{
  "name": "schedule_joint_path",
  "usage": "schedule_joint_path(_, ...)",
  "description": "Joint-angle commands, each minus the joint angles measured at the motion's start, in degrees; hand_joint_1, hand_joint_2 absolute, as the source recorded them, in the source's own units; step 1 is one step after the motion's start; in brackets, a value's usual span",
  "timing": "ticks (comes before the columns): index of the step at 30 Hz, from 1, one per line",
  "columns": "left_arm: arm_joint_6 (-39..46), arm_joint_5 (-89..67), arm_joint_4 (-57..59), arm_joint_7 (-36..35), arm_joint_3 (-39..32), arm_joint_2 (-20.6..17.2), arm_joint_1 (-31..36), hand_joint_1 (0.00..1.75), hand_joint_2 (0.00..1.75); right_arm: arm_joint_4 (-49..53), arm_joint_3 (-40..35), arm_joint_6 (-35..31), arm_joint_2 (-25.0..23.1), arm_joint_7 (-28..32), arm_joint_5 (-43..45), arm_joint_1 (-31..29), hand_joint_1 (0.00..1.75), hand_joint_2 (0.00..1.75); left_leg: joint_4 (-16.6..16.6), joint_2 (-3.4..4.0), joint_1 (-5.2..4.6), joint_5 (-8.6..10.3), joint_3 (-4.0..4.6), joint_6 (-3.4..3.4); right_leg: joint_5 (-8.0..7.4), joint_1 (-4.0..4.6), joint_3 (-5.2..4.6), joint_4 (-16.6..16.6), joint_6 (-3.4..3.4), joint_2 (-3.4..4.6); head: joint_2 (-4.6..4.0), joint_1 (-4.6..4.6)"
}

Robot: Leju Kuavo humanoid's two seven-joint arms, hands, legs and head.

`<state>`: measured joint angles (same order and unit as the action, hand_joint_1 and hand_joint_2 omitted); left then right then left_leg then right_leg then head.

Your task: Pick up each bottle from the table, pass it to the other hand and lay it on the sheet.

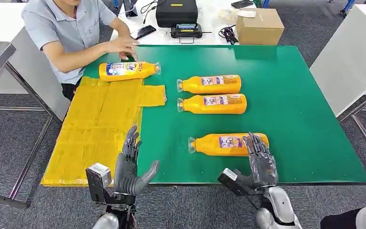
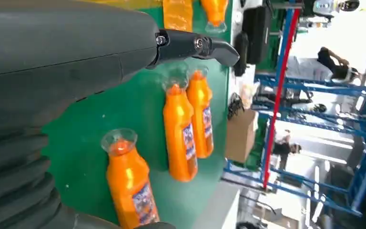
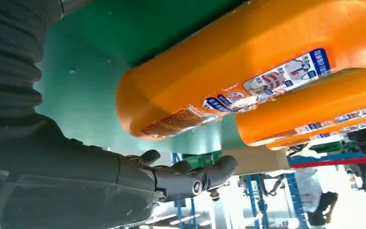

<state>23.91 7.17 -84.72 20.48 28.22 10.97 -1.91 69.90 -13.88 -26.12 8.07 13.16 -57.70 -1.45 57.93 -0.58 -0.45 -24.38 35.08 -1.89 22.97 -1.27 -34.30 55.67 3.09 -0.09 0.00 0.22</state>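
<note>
Four orange bottles lie on their sides on the green table (image 1: 305, 119). One bottle (image 1: 128, 70) rests at the far edge of the yellow sheet (image 1: 100, 129), by a person's hand (image 1: 124, 46). Two bottles (image 1: 210, 84) (image 1: 213, 104) lie side by side mid-table, seen also as the pair (image 2: 181, 133) (image 2: 202, 112). The nearest bottle (image 1: 226, 144) (image 2: 131, 186) (image 3: 248, 71) lies near the front edge. My right hand (image 1: 261, 162) (image 3: 76, 181) hovers at its base end with fingers (image 3: 190, 176) spread, not closed on it. My left hand (image 1: 131, 167) (image 2: 52, 71) stands open at the sheet's near right edge.
A person sits at the far left corner of the table. Behind the table stand a cardboard box (image 1: 259, 26), a black case (image 1: 176, 12) and cables. A white table (image 1: 352, 57) stands to the right. The table's front edge runs just ahead of both wrists.
</note>
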Motion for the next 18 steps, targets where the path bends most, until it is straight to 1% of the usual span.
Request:
schedule_joint_path(1,0.1,-1.8,1.1,-2.0,2.8,-2.4,1.3,0.0,1.75,1.6,-3.1,4.5,3.3,-2.0,0.1,-3.6,0.0,1.75,0.0,0.07,0.04,-0.05,-0.1,0.09,0.03,0.05,0.09,0.0,-0.1,0.04,0.0,0.0)
schedule_joint_path(3,-0.2,-2.4,1.2,-2.1,3.2,-2.4,1.6,0.0,1.75,0.3,-2.9,5.4,3.5,-2.1,0.6,-4.6,0.0,1.75,0.0,0.15,0.09,-0.14,-0.27,0.15,0.09,0.1,0.25,0.0,-0.19,0.1,0.0,0.0)
schedule_joint_path(6,0.0,-3.2,1.2,-2.5,3.4,-2.4,2.0,0.0,1.75,-0.5,-3.2,5.8,3.3,-1.5,1.2,-5.9,0.0,1.75,0.0,0.15,0.07,-0.08,-0.17,0.12,0.03,0.08,0.14,0.0,-0.14,0.11,0.0,0.0)
schedule_joint_path(10,-0.3,-4.1,1.2,-3.4,3.4,-2.4,1.7,0.0,1.75,-0.5,-4.2,7.8,3.9,-3.4,0.3,-6.7,0.0,1.75,0.0,0.24,0.12,-0.15,-0.29,0.17,0.06,0.13,0.26,0.0,-0.2,0.19,0.0,0.02)
schedule_joint_path(11,-0.3,-4.1,1.2,-3.4,3.5,-2.4,1.7,0.0,1.75,-0.5,-4.1,7.8,4.0,-3.4,0.4,-6.7,0.0,1.75,0.0,0.17,0.08,-0.09,-0.2,0.12,0.03,0.09,0.17,0.0,-0.14,0.13,0.0,0.0)
schedule_joint_path(12,-0.3,-4.1,1.2,-3.4,3.5,-2.4,1.7,0.0,1.75,-0.5,-4.1,7.8,4.0,-3.4,0.4,-6.7,0.0,1.75,0.0,0.2,0.1,-0.15,-0.29,0.17,0.08,0.11,0.25,0.0,-0.19,0.14,0.0,0.0)
schedule_joint_path(13,-0.3,-4.1,1.2,-3.4,3.5,-2.4,1.7,0.0,1.75,-0.5,-4.0,7.8,4.1,-3.4,0.4,-6.8,0.0,1.75,0.0,0.1,0.07,-0.07,-0.15,0.11,0.04,0.08,0.14,0.0,-0.13,0.06,0.0,0.02)
schedule_joint_path(16,-0.3,-4.1,1.2,-3.4,3.5,-2.4,1.7,0.0,1.75,-0.5,-4.0,7.8,4.1,-3.4,0.4,-6.8,0.0,1.75,0.0,0.12,0.11,-0.15,-0.3,0.15,0.1,0.13,0.28,0.0,-0.18,0.07,0.0,0.0)
schedule_joint_path(17,-0.1,-5.2,1.3,-4.3,3.5,-2.5,1.7,0.0,1.75,-1.1,-4.5,9.3,4.6,-5.2,-0.5,-7.5,0.0,1.75,0.0,0.11,0.06,-0.08,-0.2,0.11,0.05,0.07,0.18,0.0,-0.13,0.08,0.0,0.0)
schedule_joint_path(18,-0.3,-5.6,1.6,-4.7,3.4,-2.4,1.7,0.0,1.75,-1.8,-4.7,10.0,5.3,-6.1,-0.8,-8.3,0.0,1.75,0.0,0.15,0.09,-0.12,-0.28,0.14,0.07,0.11,0.26,-0.1,-0.17,0.11,0.0,0.0)
